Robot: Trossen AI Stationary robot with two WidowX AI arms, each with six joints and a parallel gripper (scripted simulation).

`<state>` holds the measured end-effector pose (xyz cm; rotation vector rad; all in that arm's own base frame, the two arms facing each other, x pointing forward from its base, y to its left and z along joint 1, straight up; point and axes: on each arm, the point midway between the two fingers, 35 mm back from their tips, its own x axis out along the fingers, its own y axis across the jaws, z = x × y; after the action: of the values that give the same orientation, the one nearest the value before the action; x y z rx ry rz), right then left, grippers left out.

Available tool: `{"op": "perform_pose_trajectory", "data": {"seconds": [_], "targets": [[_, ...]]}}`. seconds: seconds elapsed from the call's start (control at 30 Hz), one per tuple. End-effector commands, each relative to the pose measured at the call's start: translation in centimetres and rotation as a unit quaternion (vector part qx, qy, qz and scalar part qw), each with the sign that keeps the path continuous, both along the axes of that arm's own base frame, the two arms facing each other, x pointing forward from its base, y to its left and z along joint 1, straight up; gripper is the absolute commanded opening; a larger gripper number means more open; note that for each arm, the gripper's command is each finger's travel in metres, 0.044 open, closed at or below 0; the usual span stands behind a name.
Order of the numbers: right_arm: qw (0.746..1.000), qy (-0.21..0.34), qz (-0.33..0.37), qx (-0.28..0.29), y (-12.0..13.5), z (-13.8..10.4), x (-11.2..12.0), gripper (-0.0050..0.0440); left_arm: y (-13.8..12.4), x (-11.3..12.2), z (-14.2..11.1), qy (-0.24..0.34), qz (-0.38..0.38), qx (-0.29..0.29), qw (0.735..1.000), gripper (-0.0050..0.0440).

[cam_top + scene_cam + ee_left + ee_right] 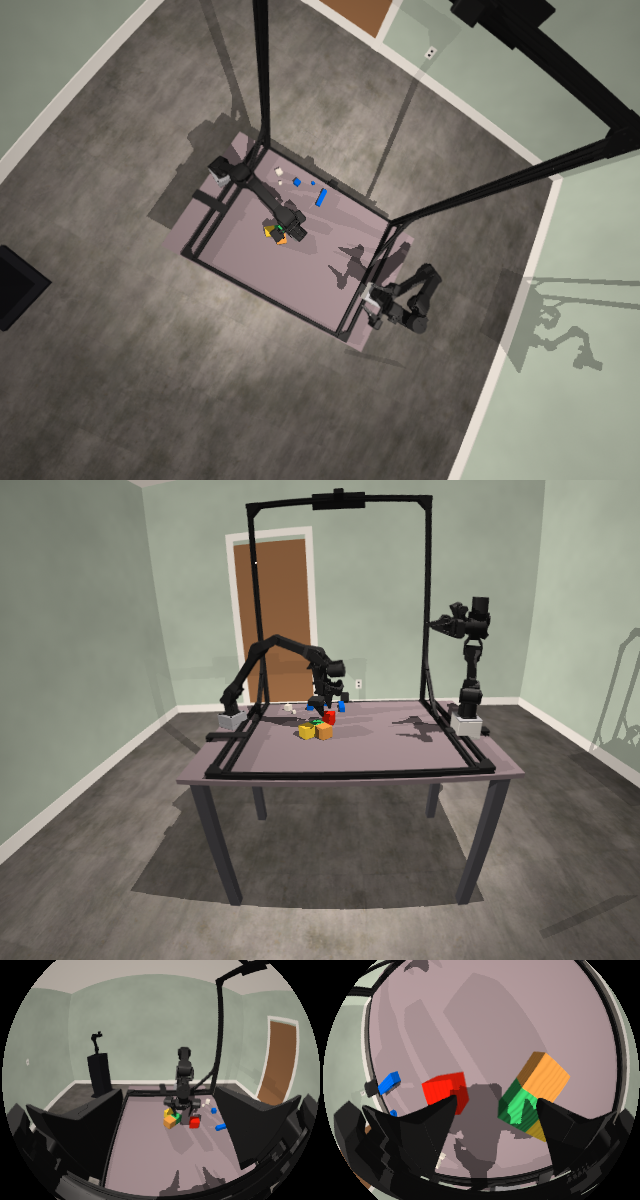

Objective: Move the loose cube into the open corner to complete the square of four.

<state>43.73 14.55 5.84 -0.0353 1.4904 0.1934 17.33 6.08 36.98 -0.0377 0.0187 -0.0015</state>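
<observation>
The loose red cube lies apart from the other three; the right arm hides it in the top view. A green cube forms the L's inner corner, with a yellow cube and an orange cube beside it. The open corner faces the exterior view, away from red. My right gripper is open and empty above the cubes, one finger towards red, the other over green. My left gripper is open, high up.
A blue bar, a blue block, a small blue piece and white pieces lie beyond the red cube. A black frame borders the table, with posts rising at its back.
</observation>
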Motion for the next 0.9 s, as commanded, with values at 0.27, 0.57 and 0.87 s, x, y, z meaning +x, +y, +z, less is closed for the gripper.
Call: {"op": "perform_pose_trajectory", "data": {"seconds": [0.27, 0.57, 0.87], "targets": [[0.996, 0.028, 0.073, -0.043, 6.3, -1.5, -2.7, 0.0372, -2.1, -1.3, 1.0, -0.01, 0.001, 0.02, 1.0, 0.04], [0.993, 0.029, 0.096, -0.055, 7.6, -1.5, -3.3, 0.0372, -2.3, -1.4, 1.0, -0.01, 0.001, 0.019, 1.0, 0.04], [0.993, 0.029, 0.098, -0.056, 7.8, -1.8, -3.2, 0.0372, -2.3, -1.4, 1.0, -0.01, 0.001, 0.018, 1.0, 0.04]]}}
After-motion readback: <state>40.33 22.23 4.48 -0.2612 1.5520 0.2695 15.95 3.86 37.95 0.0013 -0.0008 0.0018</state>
